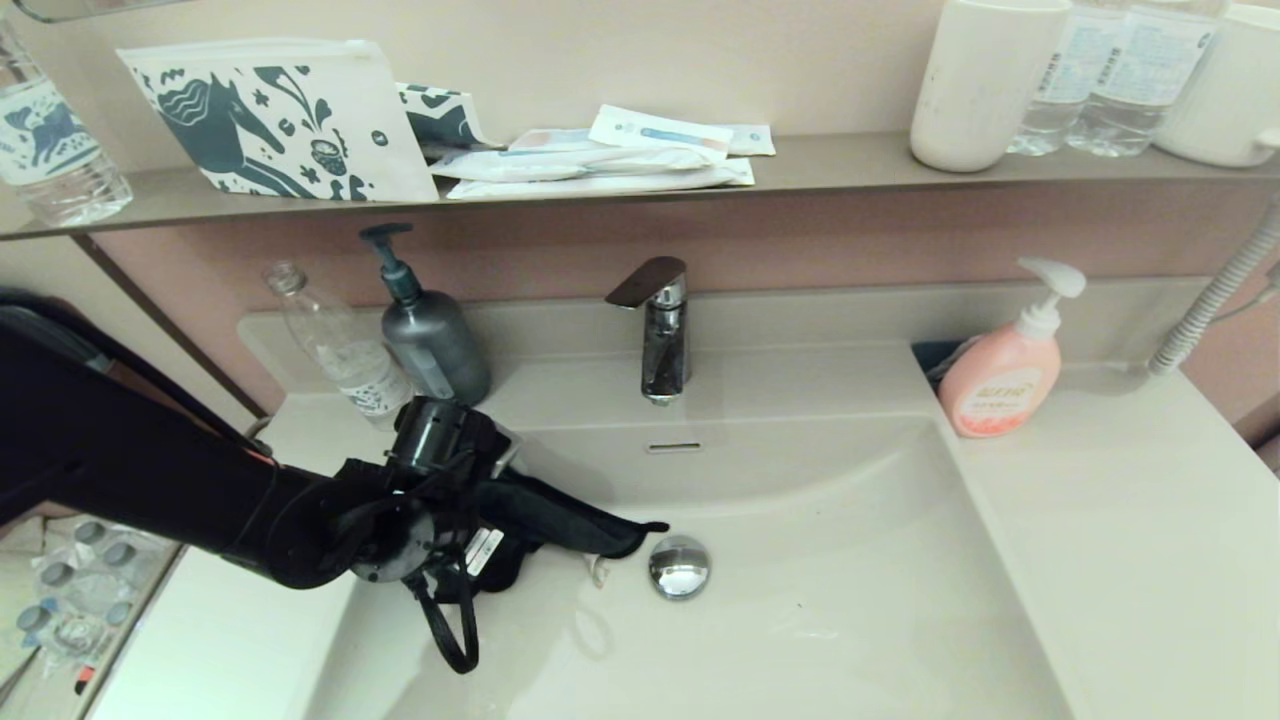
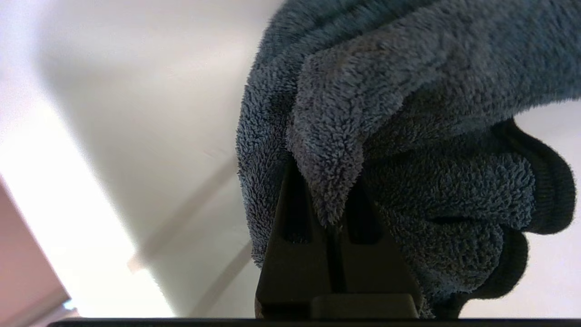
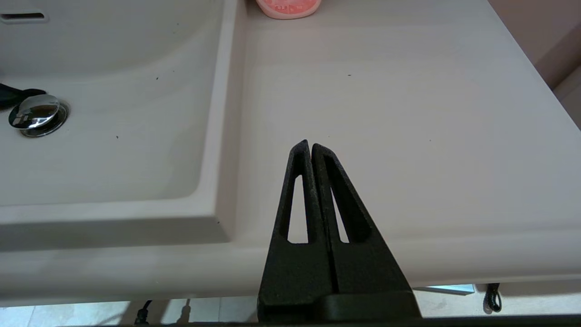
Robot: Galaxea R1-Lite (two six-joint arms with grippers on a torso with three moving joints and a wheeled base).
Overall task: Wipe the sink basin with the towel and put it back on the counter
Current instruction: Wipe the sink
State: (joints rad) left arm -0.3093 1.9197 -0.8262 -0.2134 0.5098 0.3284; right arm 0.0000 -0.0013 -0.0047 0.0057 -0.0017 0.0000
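The dark charcoal towel [image 1: 565, 520] lies bunched against the left slope of the off-white sink basin [image 1: 800, 560], its tip just left of the chrome drain plug [image 1: 679, 566]. My left gripper [image 1: 500, 530] reaches into the basin from the left and is shut on the towel [image 2: 408, 136], whose folds hang over the fingertips. The towel's black trim shows. My right gripper [image 3: 310, 144] is shut on nothing, hovering at the front edge of the counter [image 3: 386, 113], right of the basin [image 3: 113, 136]; it is out of the head view.
A chrome tap [image 1: 660, 325] stands behind the basin. A grey pump bottle [image 1: 430, 335] and a clear bottle [image 1: 340, 350] sit at the back left, a pink soap dispenser [image 1: 1005, 370] at the back right. The wall shelf [image 1: 820, 165] holds packets, cups and bottles.
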